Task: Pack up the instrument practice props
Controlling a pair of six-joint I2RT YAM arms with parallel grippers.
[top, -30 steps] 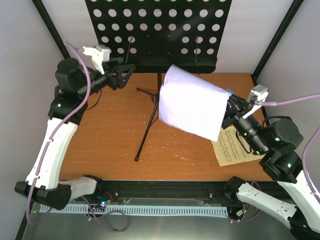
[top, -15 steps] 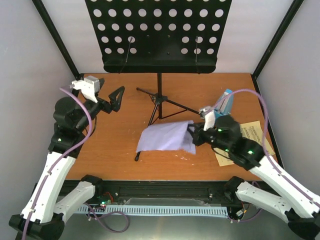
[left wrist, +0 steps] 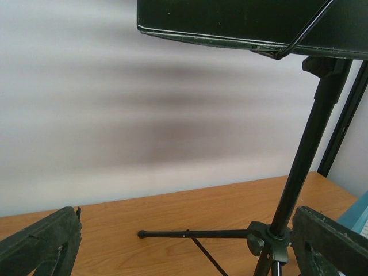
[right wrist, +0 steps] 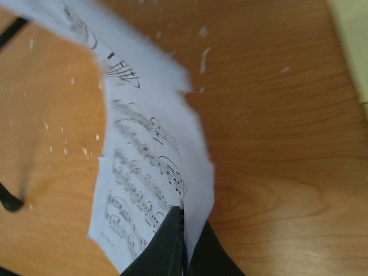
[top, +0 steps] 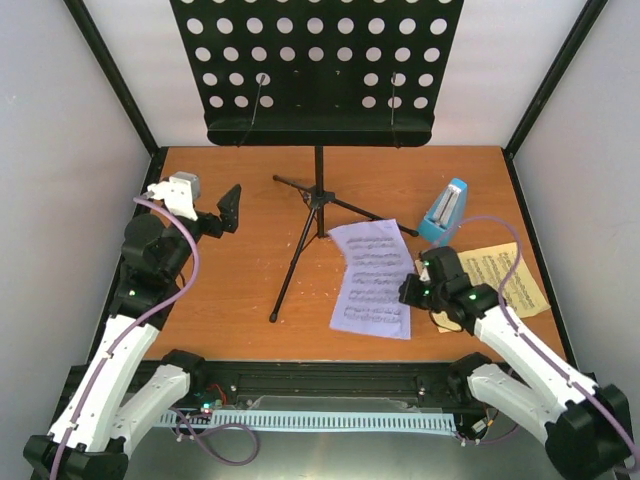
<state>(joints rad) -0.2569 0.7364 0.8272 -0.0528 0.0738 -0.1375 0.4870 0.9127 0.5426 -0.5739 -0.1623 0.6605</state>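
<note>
My right fingers (right wrist: 164,253), pressed together, pinch the right edge of the white sheet-music page (top: 372,278), which hangs over the counter (top: 230,290) just right of the black music stand (top: 318,70). My left fingers (left wrist: 40,247) hang spread wide, holding nothing, above the counter's left side. The yellow page (top: 505,275) lies flat at right, with the blue metronome (top: 444,212) upright behind it.
</note>
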